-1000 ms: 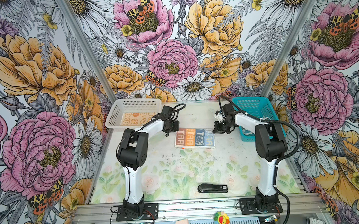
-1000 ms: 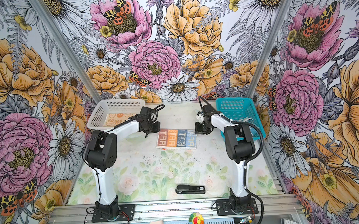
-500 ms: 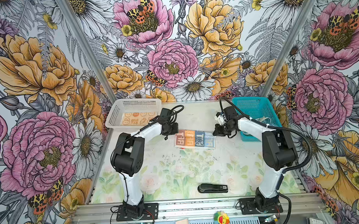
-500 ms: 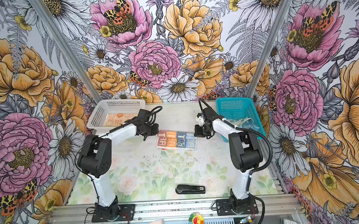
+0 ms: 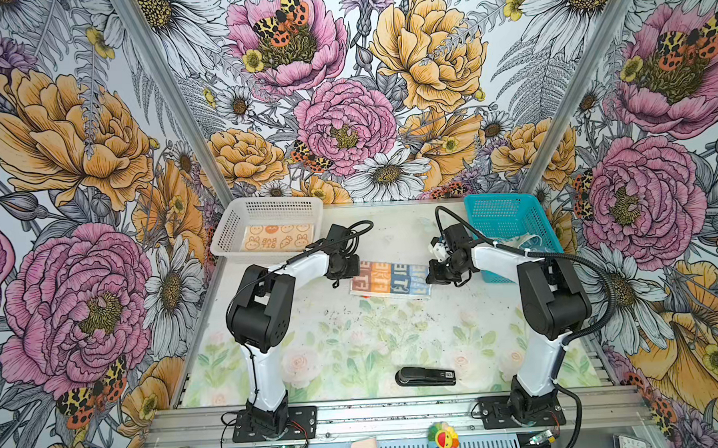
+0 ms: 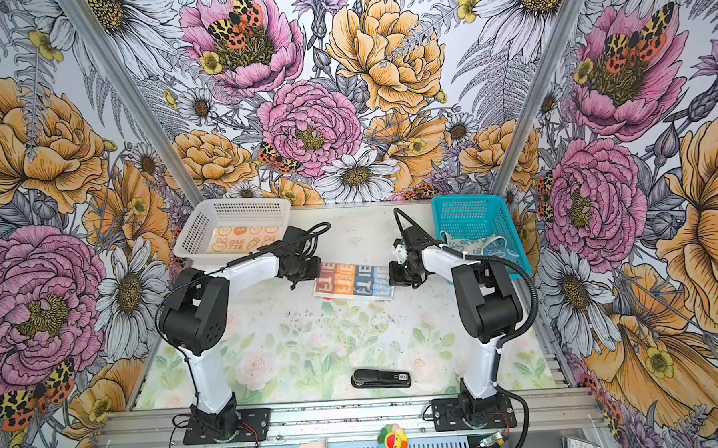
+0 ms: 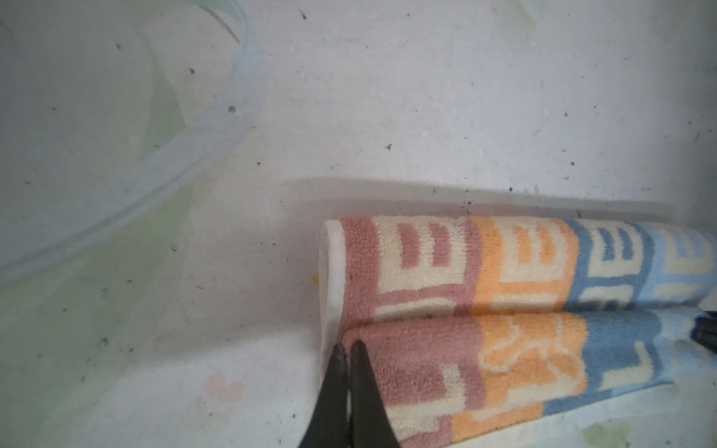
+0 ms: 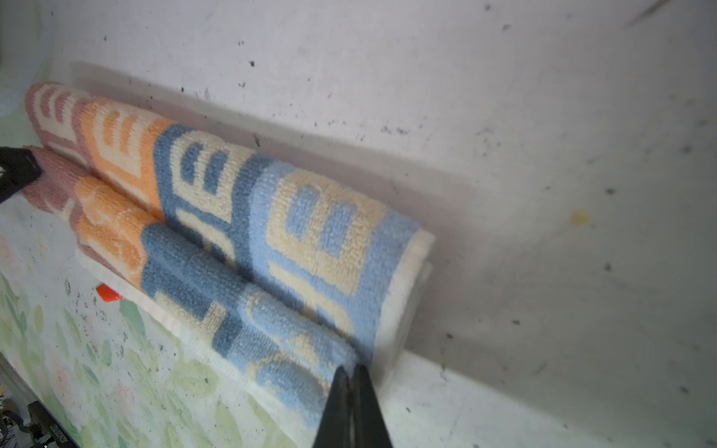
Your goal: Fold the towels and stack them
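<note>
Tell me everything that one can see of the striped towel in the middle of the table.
The striped towel is terry cloth with bands of dusty pink, orange, blue and light blue, cream block letters and a white underside. It lies folded in a long strip on the table, with a rounded fold along its far side. The left gripper pinches its pink end and the right gripper its light-blue end, jaws shut.

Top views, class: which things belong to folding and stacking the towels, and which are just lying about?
Belong: striped towel, pinched at its ends by the left gripper and right gripper; orange towel in the white basket; crumpled towel in the teal basket.
Lying about: black stapler; rainbow flower toy on the front rail.
</note>
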You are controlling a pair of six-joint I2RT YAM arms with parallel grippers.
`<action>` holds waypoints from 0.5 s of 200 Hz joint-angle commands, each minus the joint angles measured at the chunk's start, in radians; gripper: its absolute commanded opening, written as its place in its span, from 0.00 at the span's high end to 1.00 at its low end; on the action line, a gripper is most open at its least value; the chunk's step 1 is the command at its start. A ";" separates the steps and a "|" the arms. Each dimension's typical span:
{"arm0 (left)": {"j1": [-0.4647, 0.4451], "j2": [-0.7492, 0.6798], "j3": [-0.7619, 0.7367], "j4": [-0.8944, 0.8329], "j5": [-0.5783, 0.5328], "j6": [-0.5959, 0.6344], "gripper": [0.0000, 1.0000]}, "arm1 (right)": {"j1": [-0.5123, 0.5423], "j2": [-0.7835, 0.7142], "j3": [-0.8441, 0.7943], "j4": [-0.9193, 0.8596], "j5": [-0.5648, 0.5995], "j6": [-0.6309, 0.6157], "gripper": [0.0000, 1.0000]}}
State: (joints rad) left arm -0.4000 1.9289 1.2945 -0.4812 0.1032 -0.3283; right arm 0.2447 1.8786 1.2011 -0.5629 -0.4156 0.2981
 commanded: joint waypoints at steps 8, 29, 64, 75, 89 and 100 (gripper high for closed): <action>0.020 -0.053 -0.024 0.006 -0.048 -0.025 1.00 | -0.007 -0.047 0.010 -0.001 0.033 0.006 1.00; 0.010 -0.056 -0.038 0.006 -0.051 -0.028 1.00 | -0.007 -0.045 0.001 0.001 0.024 0.013 1.00; -0.005 -0.045 -0.061 0.014 -0.045 -0.033 1.00 | -0.001 -0.019 -0.022 0.004 0.024 0.013 1.00; -0.009 -0.044 -0.068 0.015 -0.046 -0.034 1.00 | 0.002 -0.015 -0.029 0.007 0.025 0.012 1.00; -0.013 -0.041 -0.070 0.018 -0.045 -0.035 1.00 | 0.004 -0.013 -0.036 0.011 0.030 0.010 1.00; -0.013 -0.042 -0.069 0.017 -0.046 -0.036 1.00 | 0.004 -0.015 -0.039 0.011 0.034 0.009 1.00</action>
State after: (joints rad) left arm -0.4133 1.9041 1.2343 -0.4732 0.1013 -0.3504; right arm 0.2459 1.8671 1.1793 -0.5522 -0.4160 0.2985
